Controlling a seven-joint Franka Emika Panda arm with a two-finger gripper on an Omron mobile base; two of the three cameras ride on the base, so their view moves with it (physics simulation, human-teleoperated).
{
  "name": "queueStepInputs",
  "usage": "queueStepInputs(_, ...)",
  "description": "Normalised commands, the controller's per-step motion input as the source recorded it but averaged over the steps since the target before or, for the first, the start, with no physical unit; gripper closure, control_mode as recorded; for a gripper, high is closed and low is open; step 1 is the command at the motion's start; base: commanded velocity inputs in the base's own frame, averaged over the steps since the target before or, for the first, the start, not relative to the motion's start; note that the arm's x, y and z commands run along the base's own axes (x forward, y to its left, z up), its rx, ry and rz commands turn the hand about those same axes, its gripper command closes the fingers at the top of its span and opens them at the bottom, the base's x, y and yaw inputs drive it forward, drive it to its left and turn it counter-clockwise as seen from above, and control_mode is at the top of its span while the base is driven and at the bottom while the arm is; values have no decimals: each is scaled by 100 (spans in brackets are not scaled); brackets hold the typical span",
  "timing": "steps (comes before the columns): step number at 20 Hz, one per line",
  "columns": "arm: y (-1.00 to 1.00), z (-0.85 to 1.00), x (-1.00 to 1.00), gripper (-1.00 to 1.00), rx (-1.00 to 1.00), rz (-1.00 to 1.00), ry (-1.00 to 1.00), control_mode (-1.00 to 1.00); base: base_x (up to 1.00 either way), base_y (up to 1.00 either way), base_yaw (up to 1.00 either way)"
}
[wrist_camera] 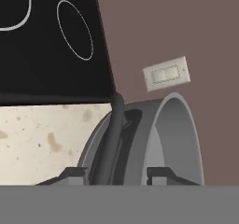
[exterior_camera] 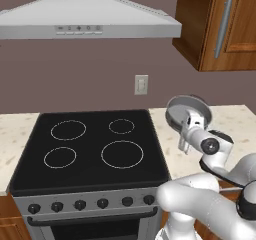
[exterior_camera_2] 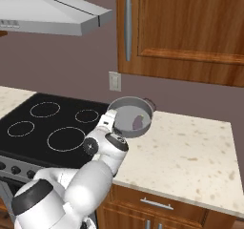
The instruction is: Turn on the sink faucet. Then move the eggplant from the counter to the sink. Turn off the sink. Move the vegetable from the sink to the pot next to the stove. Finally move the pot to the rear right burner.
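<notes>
I see the pot (exterior_camera_2: 131, 117) raised off the counter (exterior_camera_2: 190, 151) and tipped, just right of the stove (exterior_camera_2: 52, 123), its open mouth turned toward the right base camera. Inside it, the eggplant (exterior_camera_2: 138, 122) shows as a small purple shape low against the wall of the pot. From the left base camera the pot (exterior_camera: 187, 110) shows me its open grey inside, with the counter (exterior_camera: 235, 124) behind and below.

My gripper (wrist_camera: 116, 174) is pinched on the pot (wrist_camera: 179, 129) at its near rim, beside the dark handle (wrist_camera: 114, 129); one finger (wrist_camera: 161, 172) sits inside the wall and the other outside. In the right base view the gripper (exterior_camera_2: 110, 120) meets the pot's left edge.

The stove's (exterior_camera: 85, 149) four burner rings are bare. A wall outlet (exterior_camera: 141, 84) sits behind the pot, under the wooden cabinet (exterior_camera_2: 190, 27), with the range hood (exterior_camera: 85, 21) above the stove.
</notes>
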Motion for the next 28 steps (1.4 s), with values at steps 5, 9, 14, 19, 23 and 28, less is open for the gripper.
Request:
queueStepInputs(5,77,38,0,100,-4,15,4,-100,0,0,0)
queueStepInputs(9,78,38,0,100,-4,15,5,-100,0,0,0)
queueStepInputs(14,77,34,0,100,-4,14,6,-100,0,0,0)
queueStepInputs(19,75,27,0,100,-6,12,5,-100,0,0,0)
queueStepInputs(23,67,20,0,100,-7,10,8,-100,0,0,0)
queueStepInputs(28,56,16,0,100,-4,9,10,-100,0,0,0)
